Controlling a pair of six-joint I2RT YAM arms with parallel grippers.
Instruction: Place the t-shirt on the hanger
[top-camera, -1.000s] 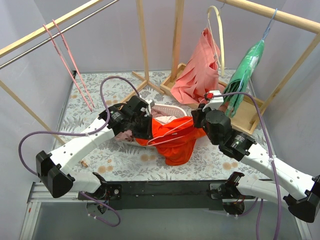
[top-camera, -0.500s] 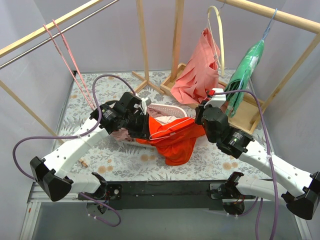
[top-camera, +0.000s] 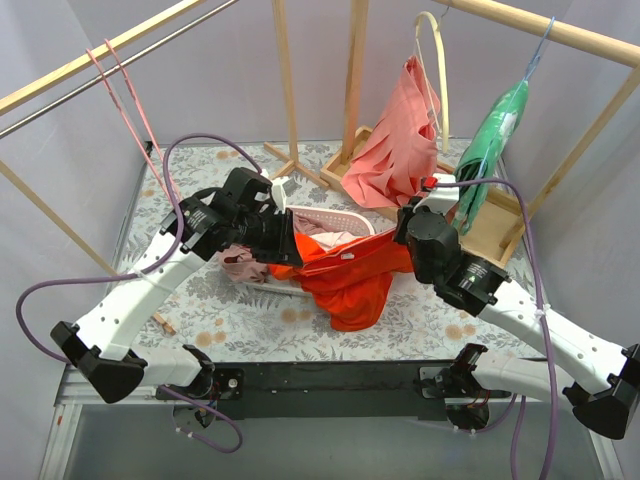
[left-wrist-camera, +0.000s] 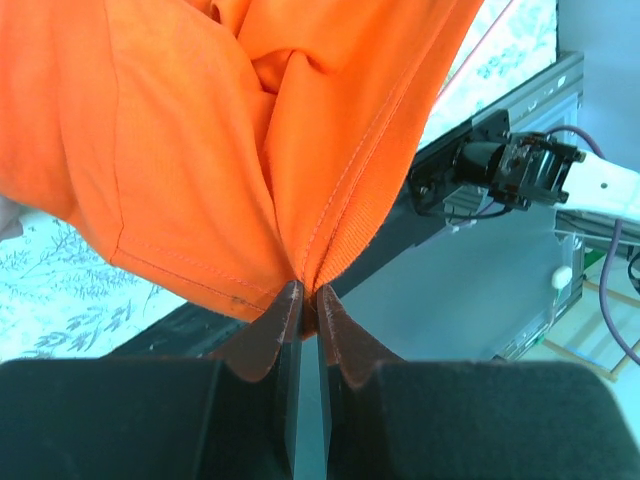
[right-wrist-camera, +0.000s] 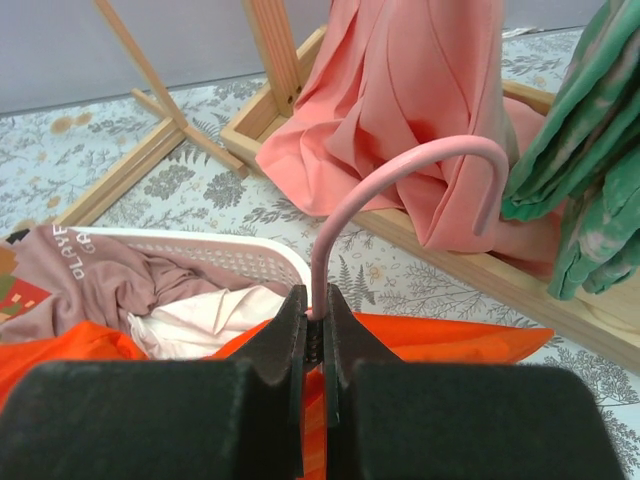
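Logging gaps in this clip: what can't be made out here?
Every view: the hanger below its hook, mostly covered by the t-shirt.
Left wrist view: which part of the t-shirt the left gripper pinches, cut off.
Top view: the basket contents, mostly under t-shirt and left gripper.

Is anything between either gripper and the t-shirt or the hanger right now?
Nothing visible. The left gripper pinches the t-shirt at an edge, and the right gripper clamps the hanger just below its hook.
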